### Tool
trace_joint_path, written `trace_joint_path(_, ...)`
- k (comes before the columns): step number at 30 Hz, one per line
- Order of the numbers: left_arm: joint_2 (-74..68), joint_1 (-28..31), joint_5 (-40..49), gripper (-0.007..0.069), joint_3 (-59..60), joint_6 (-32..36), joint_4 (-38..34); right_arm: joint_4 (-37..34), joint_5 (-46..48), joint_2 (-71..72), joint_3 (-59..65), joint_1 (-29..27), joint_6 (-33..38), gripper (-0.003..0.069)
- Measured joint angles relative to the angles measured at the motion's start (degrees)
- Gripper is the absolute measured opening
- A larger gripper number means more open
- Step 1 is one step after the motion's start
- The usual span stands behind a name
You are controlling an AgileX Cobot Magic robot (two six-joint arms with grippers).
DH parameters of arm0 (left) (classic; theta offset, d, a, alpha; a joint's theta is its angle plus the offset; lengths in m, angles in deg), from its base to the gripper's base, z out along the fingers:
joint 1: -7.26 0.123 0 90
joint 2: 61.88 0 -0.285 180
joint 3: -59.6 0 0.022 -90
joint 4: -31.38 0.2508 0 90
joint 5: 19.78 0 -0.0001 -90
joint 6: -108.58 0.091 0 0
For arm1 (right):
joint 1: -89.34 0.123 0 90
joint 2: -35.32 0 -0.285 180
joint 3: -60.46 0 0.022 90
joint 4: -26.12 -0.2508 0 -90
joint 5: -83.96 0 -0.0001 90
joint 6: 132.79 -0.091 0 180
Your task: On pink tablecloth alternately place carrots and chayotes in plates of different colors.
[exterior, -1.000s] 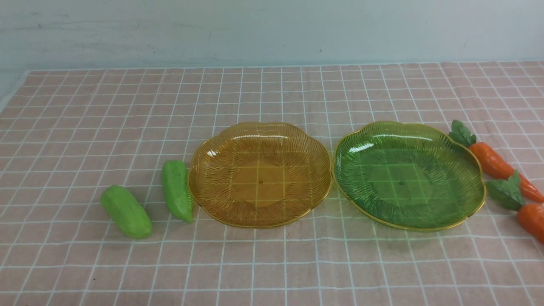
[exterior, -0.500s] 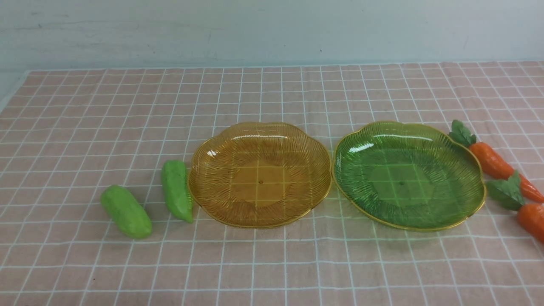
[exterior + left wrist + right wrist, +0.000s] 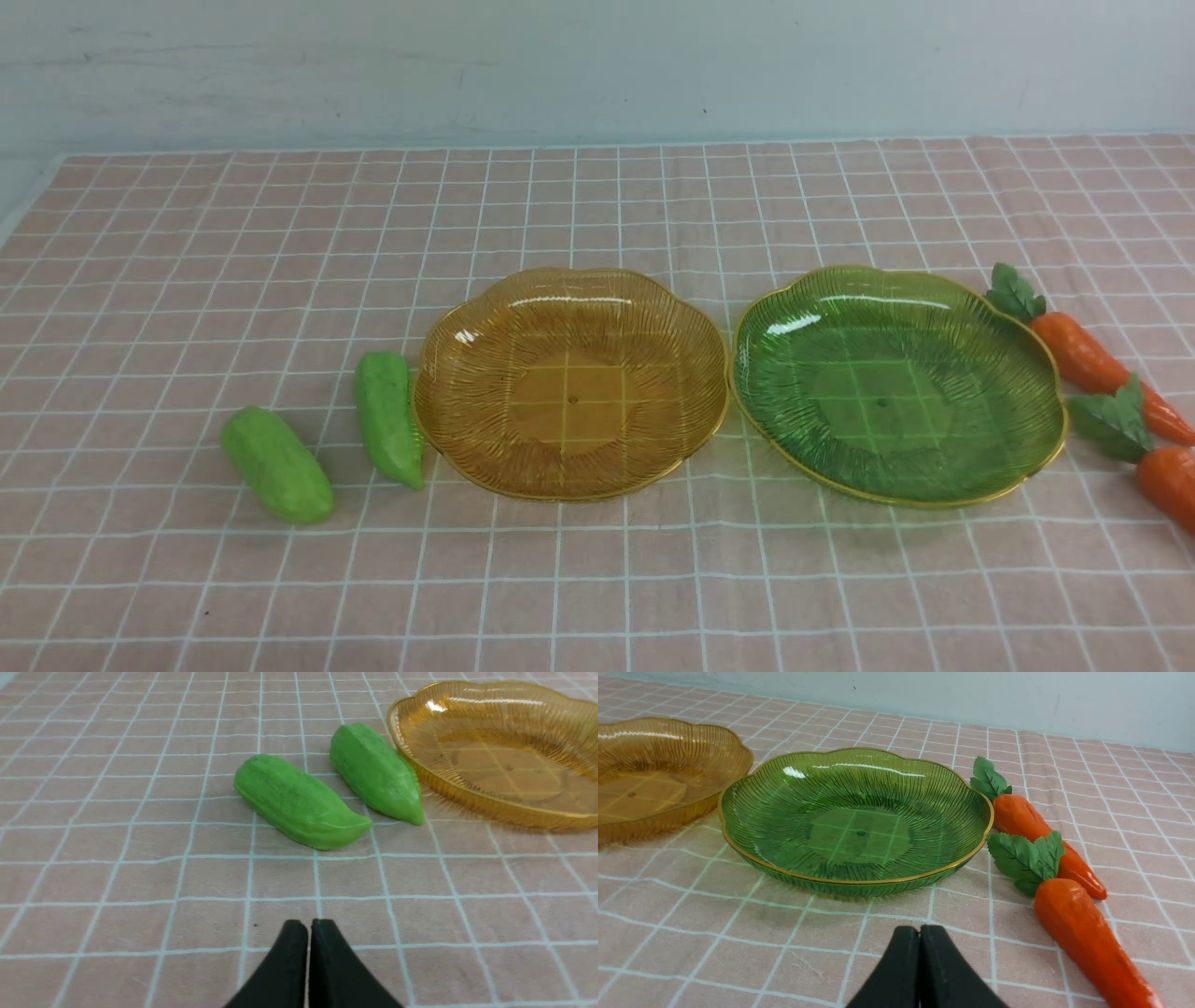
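Pink cloth [image 3: 597, 579], amber plate [image 3: 457, 392] beside green plate [image 3: 775, 373], chayotes [image 3: 277, 464] on their left, carrots [image 3: 1088, 353] on the right, my left gripper [image 3: 308, 926] and right gripper [image 3: 920, 931] both pinched shut, holding nothing.

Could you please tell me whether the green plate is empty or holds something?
Empty: the translucent green ribbed plate shows only pink gridded tablecloth through its base; both orange toy carrots lie beside it.

Pink white-grid tablecloth [image 3: 597, 597], amber plate [image 3: 569, 401], green plate [image 3: 887, 401], orange carrots [image 3: 1083, 355], green chayotes [image 3: 277, 464]
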Motion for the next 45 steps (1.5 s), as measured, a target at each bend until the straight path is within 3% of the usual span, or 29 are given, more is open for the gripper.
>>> trace_joint_path(3, 0.0, 0.0, 0.0, -0.0003, 0.0, -1.9, -6.8, -7.2, -0.3, 0.0, 0.0, 0.0, -2.7, -0.0015)
trace_joint_path(5, 0.0, 0.0, 0.1, -0.0003, 0.0, -5.8, -17.7, -19.6, -0.7, 0.0, 0.0, 0.0, -8.4, -0.0015)
trace_joint_path(7, 0.0, 0.0, 0.4, -0.0003, 0.0, -9.5, -33.4, -31.8, -1.1, 0.0, 0.0, 0.0, -12.5, -0.0015)
trace_joint_path(10, 0.0, 0.0, 0.4, -0.0003, 0.0, -10.0, -42.0, -41.5, -2.1, 0.0, 0.0, 0.0, -13.6, -0.0015)
trace_joint_path(14, 0.0, 0.0, -0.4, -0.0003, 0.0, -8.8, -46.9, -45.9, -4.1, 0.0, 0.0, 0.0, -13.3, -0.0015)
trace_joint_path(19, 0.0, 0.0, 1.4, -0.0003, -2.0, -5.2, -52.0, -47.5, -3.3, 0.0, -1.2, 0.0, -7.8, -0.0015)
trace_joint_path(22, -2.8, 0.1, 5.5, -0.0003, -8.4, -3.1, -51.1, -43.8, -1.0, -0.9, -8.3, 0.0, -2.9, -0.0015)
trace_joint_path(25, -12.6, 0.1, 15.6, -0.0003, -17.1, -2.0, -42.1, -35.4, 6.0, -8.1, -16.9, 0.0, -2.5, -0.0014)
trace_joint_path(28, -23.6, 0.1, 25.4, -0.0003, -23.5, -0.7, -31.9, -22.3, 21.3, -21.7, -24.2, 0.0, -6.3, -0.0014)
trace_joint_path(31, -34.9, 0.1, 33.3, -0.0003, -28.3, 0.6, -21.8, -12.2, 30.1, -35.7, -29.4, 0.0, -11.7, -0.0011)
trace_joint_path(36, -48.5, 0.2, 33.8, 0.0000, -32.1, 0.9, -13.4, 0.8, 29.2, -53.3, -36.3, 0.0, -19.0, 0.0015)
trace_joint_path(45, -54.5, 0.2, 30.6, 0.0025, -32.4, 1.0, -12.3, 16.0, 28.3, -71.2, -46.4, -1.8, -30.1, 0.0141)
